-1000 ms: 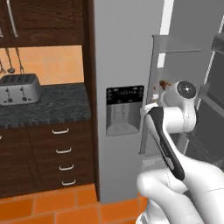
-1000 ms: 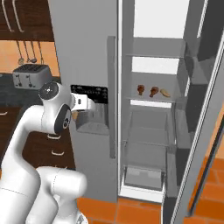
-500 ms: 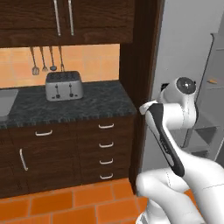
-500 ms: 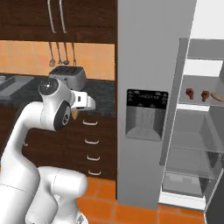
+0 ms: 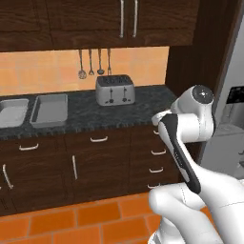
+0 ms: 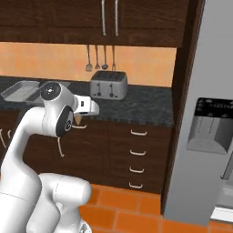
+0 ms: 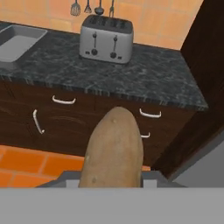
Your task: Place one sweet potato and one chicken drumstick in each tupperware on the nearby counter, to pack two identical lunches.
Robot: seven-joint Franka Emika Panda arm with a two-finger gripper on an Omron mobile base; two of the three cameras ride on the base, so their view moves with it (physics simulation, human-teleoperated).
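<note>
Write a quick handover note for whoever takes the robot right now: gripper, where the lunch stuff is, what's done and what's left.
Gripper: shut on the sweet potato, carried in front of the lower cabinets.
Tupperware: the longer one and the squarish one sit side by side on the counter, left of the toaster; both look empty.
Done: one sweet potato picked up.
Left: set it in a container, then pack the second sweet potato and both drumsticks, one of each per container.

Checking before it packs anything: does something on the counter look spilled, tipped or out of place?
Nothing stands out. The toaster stands upright, both tupperware sit flat and empty on the counter, and the sweet potato is in the gripper.
</note>
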